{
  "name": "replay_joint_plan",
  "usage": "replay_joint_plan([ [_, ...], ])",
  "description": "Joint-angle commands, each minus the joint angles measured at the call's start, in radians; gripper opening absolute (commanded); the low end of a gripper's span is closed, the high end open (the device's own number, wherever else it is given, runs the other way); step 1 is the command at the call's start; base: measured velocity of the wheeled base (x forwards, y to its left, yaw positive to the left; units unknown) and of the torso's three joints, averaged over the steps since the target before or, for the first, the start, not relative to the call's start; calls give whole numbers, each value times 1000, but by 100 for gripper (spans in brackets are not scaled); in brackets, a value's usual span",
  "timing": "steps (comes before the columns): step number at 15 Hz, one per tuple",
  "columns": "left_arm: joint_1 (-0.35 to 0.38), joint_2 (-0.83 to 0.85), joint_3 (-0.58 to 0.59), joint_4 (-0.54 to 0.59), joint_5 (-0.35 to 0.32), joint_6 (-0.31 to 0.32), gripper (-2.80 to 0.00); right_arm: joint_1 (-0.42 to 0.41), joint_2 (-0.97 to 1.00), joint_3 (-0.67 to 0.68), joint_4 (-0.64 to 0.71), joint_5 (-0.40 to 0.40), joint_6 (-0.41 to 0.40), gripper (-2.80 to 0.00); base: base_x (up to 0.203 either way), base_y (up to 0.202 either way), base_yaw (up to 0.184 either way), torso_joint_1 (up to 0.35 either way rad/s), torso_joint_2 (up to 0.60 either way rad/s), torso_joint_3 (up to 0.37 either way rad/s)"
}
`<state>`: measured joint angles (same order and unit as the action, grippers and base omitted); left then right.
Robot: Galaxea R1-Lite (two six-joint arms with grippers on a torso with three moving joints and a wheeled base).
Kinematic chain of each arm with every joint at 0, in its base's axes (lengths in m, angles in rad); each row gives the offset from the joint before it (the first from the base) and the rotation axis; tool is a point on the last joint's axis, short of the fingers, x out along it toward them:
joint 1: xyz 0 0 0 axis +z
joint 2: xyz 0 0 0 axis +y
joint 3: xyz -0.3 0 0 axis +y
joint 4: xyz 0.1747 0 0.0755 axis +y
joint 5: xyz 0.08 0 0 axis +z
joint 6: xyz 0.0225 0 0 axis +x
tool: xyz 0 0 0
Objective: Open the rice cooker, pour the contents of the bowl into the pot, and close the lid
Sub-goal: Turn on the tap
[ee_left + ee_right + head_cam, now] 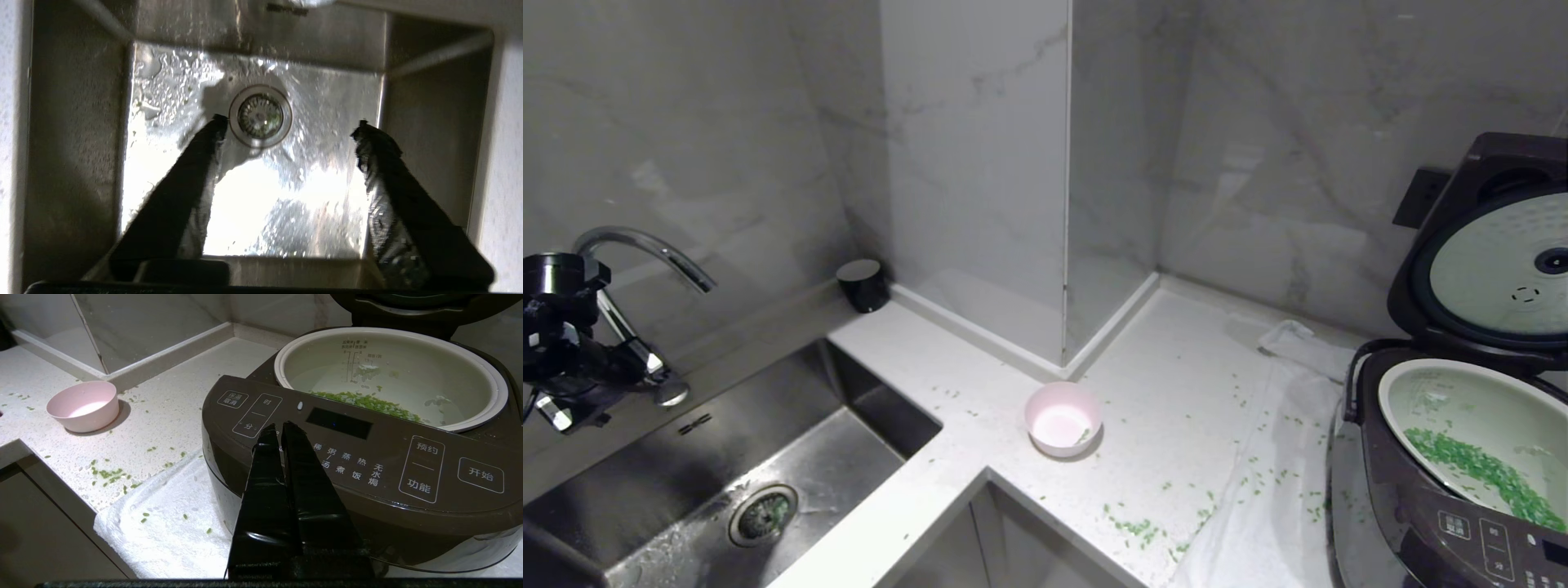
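From my remote station I see the rice cooker [1462, 457] at the right edge of the table [1176, 392], cut off by the frame. Its lid [1494, 261] stands raised, and the pot [388, 375] holds the green contents [367, 402]. The pink bowl [1063, 418] sits upright near the table's middle, well apart from the cooker; stray grains [1135, 527] lie around it. My left pincer [288, 122] hangs over the sink [81, 143] with its jaws spread wide, holding nothing. My right pincer [278, 428] sits before the cooker's panel, fingers pressed together and empty. In the head view only part of the left arm shows, at the faucet [645, 245].
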<state>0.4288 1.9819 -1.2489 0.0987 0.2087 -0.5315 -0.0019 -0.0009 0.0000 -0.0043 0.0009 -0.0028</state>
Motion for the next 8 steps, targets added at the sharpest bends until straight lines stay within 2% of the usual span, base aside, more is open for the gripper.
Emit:
replay_joint_plan([
  [1,32,114,-81,2,3,-4,0,-1,1,2,0,0,0,-280,0,0,0,0,0,0],
  [4,80,194,-145,2,2,1,0,0,1,2,0,0,0,-280,0,0,0,0,0,0],
  [8,91,260,-265,0,2,1,0,0,1,2,0,-1,0,-280,0,0,0,0,0,0],
])
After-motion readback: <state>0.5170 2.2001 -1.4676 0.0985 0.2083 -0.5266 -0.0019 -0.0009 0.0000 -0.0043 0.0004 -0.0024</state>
